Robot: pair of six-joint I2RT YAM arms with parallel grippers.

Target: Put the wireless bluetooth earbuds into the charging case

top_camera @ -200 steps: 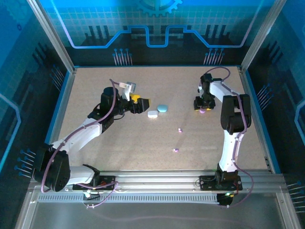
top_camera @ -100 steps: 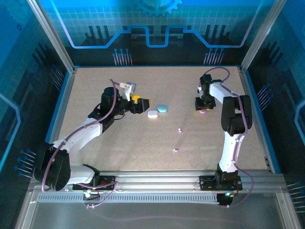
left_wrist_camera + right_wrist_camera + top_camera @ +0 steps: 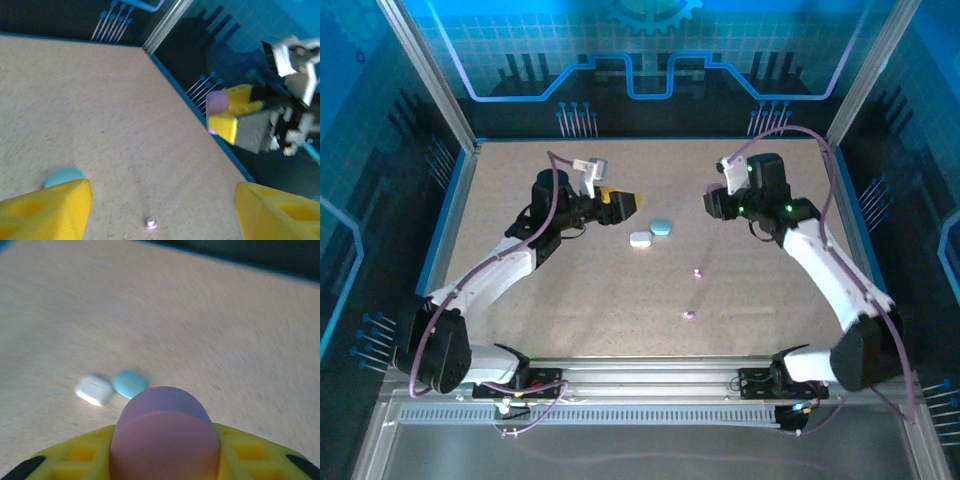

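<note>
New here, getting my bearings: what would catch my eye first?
The right pincer, above the table right of centre, grips a pinkish-purple case. The left pincer gapes open near a white case and a light blue case mid-table; two purple earbuds lie toward the near edge.

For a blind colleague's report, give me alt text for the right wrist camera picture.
A rounded pinkish-purple case is clamped between yellow fingers, close to the lens. Beyond it on the beige table, a white case and a light blue case lie side by side.
</note>
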